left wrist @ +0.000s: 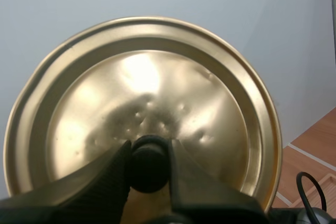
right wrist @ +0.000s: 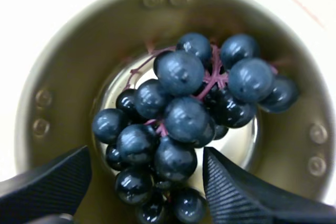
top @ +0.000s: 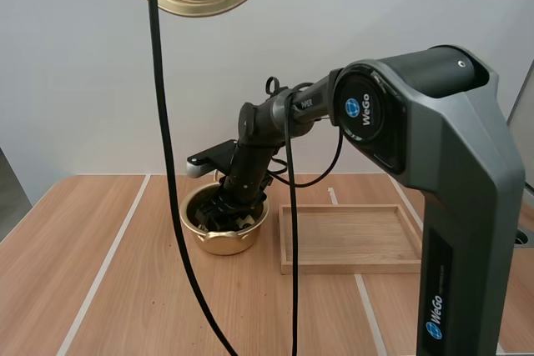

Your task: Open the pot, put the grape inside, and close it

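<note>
Pinches the black knob (left wrist: 149, 163) of the gold lid (left wrist: 142, 93) with the left gripper (left wrist: 149, 153), high above the table (top: 83, 273). Holds the right gripper (right wrist: 144, 161) inside the open gold pot (top: 225, 242), jaws spread either side of the bunch of dark grapes (right wrist: 181, 114) lying in it. Wooden tray (top: 350, 267) just beside the pot.

**Right arm** (top: 450, 172): a broad grey housing is marked with a round blue emblem (top: 353, 108) and white "WeGo" lettering (top: 371, 120). The slimmer forward links (top: 250, 143) are finished in black. The black fingers (right wrist: 236, 198) are seen to carry ribbed inner faces.
</note>
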You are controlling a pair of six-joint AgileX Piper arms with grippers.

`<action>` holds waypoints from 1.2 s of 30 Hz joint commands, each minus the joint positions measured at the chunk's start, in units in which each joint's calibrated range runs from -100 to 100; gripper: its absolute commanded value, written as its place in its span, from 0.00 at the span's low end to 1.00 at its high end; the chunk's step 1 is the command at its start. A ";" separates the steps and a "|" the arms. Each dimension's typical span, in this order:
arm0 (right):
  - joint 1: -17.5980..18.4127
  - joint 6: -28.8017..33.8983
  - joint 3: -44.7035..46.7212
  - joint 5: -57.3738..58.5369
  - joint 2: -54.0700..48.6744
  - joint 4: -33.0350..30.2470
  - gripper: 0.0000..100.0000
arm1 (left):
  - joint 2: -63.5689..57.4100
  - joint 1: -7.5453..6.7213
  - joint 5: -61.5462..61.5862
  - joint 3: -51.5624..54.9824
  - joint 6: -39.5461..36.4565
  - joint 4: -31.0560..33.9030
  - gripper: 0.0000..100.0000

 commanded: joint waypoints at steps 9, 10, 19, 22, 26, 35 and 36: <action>0.13 0.16 -0.01 0.45 -12.31 -0.09 1.00 | -0.04 -0.07 -1.71 -0.50 -0.35 0.30 0.00; 0.13 0.16 -0.01 0.20 -13.97 -0.09 1.00 | -0.04 -0.07 -1.80 -0.50 -0.35 0.43 0.00; -0.55 6.98 -0.01 -0.70 -24.84 -9.58 1.00 | -0.04 -0.07 -3.17 -0.50 -1.64 0.43 0.00; -2.03 10.10 -0.01 -0.13 -27.09 -13.84 1.00 | -0.17 -0.07 -3.20 -0.50 -1.73 0.43 0.00; -5.46 11.36 -0.01 1.49 -29.36 -15.07 1.00 | -0.17 -0.07 -3.20 -1.47 -2.82 0.43 0.00; -14.33 11.36 -0.01 3.52 -34.76 -16.57 1.00 | 0.47 -0.07 -0.53 -0.71 -3.26 0.33 0.00; -15.25 11.36 -0.01 3.52 -35.36 -16.85 1.00 | 0.54 -0.07 -0.29 -0.71 -3.83 0.33 0.00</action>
